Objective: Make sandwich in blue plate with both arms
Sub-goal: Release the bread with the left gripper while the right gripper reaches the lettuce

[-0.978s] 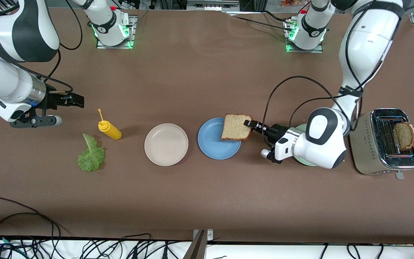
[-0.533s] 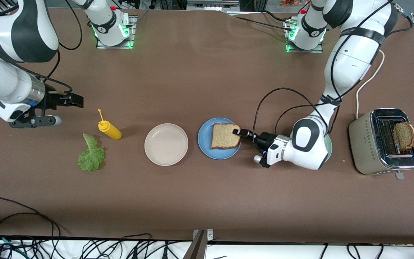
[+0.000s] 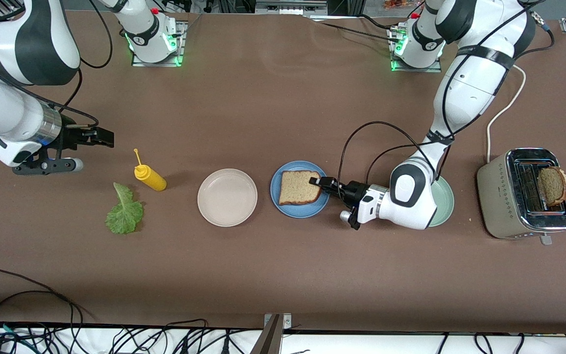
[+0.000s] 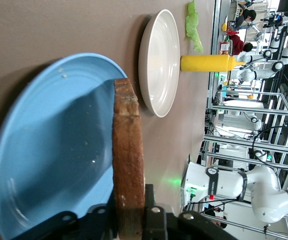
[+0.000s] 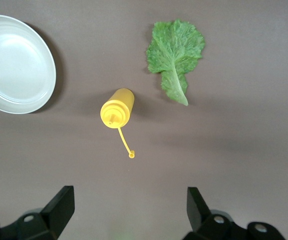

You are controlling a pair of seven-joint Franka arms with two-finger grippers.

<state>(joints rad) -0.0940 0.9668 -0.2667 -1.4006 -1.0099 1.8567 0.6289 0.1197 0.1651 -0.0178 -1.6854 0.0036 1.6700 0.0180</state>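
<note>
My left gripper [image 3: 321, 184] is shut on the edge of a brown bread slice [image 3: 299, 187] and holds it low over the blue plate [image 3: 278, 196]. In the left wrist view the slice [image 4: 128, 150] shows edge-on between the fingers, over the blue plate [image 4: 44, 150]. A second bread slice [image 3: 553, 185] stands in the toaster [image 3: 499, 201]. The green lettuce leaf [image 3: 124, 210] lies flat near the right arm's end; it also shows in the right wrist view [image 5: 176, 55]. My right gripper [image 3: 100, 137] is open and empty, up over the table near the yellow bottle [image 3: 149, 177].
A beige plate [image 3: 227, 197] sits beside the blue plate. A pale mint-green plate [image 3: 444, 199] lies partly under the left arm. The yellow bottle [image 5: 117, 108] stands between the lettuce and the beige plate [image 5: 15, 64]. Cables run along the table's front edge.
My left gripper has lowered the bread slice from a tilted hold above the plate's edge down flat over the blue plate. The right arm has not moved.
</note>
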